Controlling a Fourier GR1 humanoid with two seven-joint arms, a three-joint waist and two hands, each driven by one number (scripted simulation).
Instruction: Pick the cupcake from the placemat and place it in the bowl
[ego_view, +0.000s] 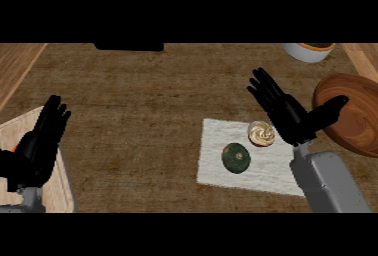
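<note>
Sitting on the white cloth placemat (247, 160), near its far edge, is the small swirl-topped cupcake (261, 133), with a dark green round thing (236, 158) just beside it, nearer the mat's middle; can't really tell what that one is. The right hand (289, 111) is hovering by the mat's far right corner, fingers straight and spread, holding nothing. Its thumb is overlapping the brown wooden bowl (356, 117), which is getting cut off at the counter's right edge. A white cup (308, 51) is clipped at the far edge. The left hand (38, 142) is resting open over a pale wooden board (52, 187) at the left edge. Lots of bare brown counter (140, 110) is lying between them.
</note>
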